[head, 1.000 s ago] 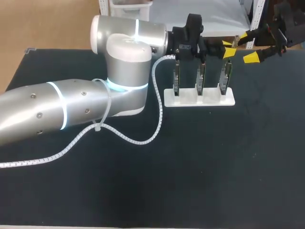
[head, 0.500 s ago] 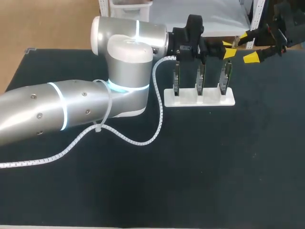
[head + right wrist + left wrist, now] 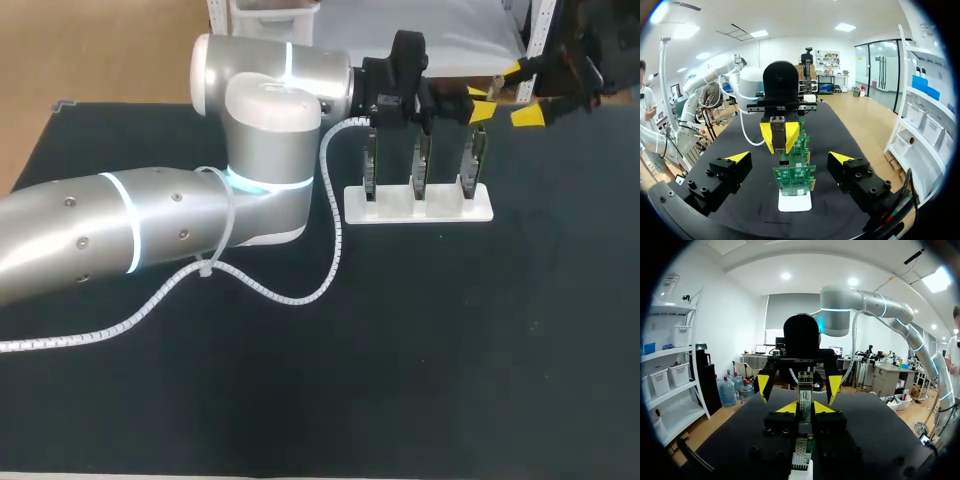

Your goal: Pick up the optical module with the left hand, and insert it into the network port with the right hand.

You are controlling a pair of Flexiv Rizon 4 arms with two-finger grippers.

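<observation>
The optical module [image 3: 805, 396], a slim metal piece with a printed label, stands upright between the yellow tips of my left gripper [image 3: 805, 407], which is shut on it. In the head view the left gripper [image 3: 481, 102] hovers above the right end of a white stand [image 3: 418, 204] carrying three upright green circuit boards [image 3: 419, 160]. My right gripper [image 3: 520, 92] hangs just beyond, facing it, fingers wide open and empty. From the right wrist, the module [image 3: 778, 131] sits in the left gripper ahead of my right gripper [image 3: 790, 159], over the boards [image 3: 795, 176].
The left arm's thick silver body [image 3: 150, 220] and its white coiled cable [image 3: 300, 290] cover the left half of the black table [image 3: 450, 350]. The stand's white base [image 3: 794, 201] lies between and below the right gripper's fingers.
My right gripper has shifted slightly toward the back of the table. The left arm and the module it holds have stayed put.
</observation>
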